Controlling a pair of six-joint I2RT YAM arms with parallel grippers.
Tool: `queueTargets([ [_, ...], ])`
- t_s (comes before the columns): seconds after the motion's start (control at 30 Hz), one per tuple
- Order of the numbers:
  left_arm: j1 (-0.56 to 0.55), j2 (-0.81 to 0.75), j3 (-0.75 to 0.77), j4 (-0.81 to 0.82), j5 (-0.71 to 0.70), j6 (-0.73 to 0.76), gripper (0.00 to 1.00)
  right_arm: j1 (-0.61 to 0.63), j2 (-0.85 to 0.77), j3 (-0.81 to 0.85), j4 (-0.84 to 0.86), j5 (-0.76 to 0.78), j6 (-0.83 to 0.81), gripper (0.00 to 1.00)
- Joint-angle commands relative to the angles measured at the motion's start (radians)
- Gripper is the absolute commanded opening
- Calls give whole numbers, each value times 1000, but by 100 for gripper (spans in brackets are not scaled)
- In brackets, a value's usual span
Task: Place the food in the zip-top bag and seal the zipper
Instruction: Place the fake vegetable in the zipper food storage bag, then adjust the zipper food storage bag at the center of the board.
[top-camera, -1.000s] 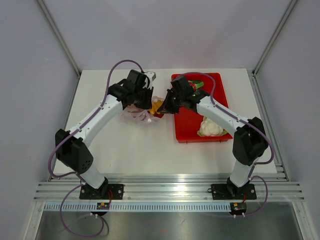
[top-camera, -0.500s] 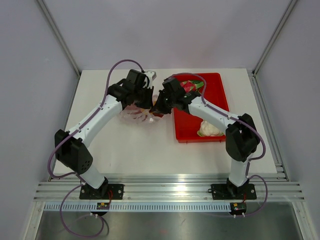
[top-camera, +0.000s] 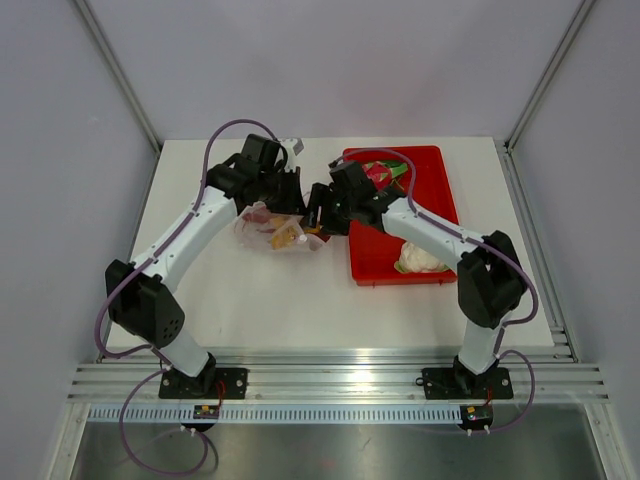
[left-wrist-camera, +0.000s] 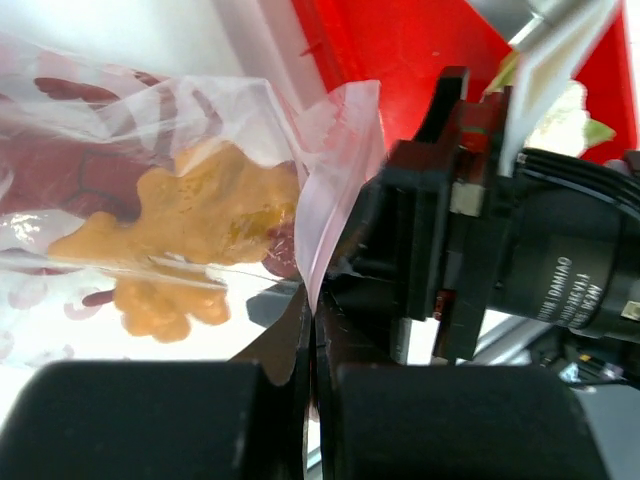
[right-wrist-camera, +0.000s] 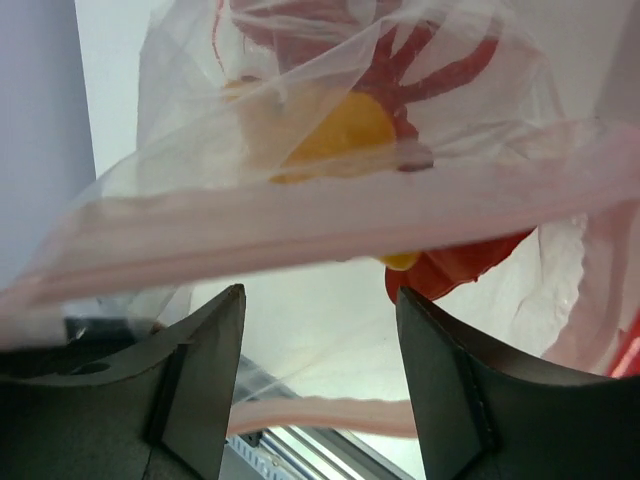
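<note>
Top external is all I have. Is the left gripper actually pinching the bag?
Observer: Yes. In the left wrist view the left gripper is shut on a thin edge of the bag.
Operator: Right gripper?
Observer: Open. The right wrist view shows the right gripper with its jaws wide apart.
Operator: Zipper sealed?
Observer: It looks unsealed. In the right wrist view the zipper shows as two pink strips running well apart.

The zip-top bag (top-camera: 275, 232) is clear crinkly plastic, the tray (top-camera: 375, 252) smooth plastic.
</note>
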Motion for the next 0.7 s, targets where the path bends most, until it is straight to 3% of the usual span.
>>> queueTargets([
  [0.0, 15, -29, 38, 100, 63, -29, 0, 20, -165, -15, -11, -3, -61, 69],
  [0.33, 30, -47, 39, 100, 71, -34, 0, -41, -357, -266, 34, 201, 60, 67],
  [0.47, 30, -50, 48, 100, 76, -35, 0, -48, -295, -265, -3, 210, 70, 72],
  [0.67, 35, -61, 51, 94, 80, -34, 0, -51, -187, -234, 20, 175, 68, 68],
])
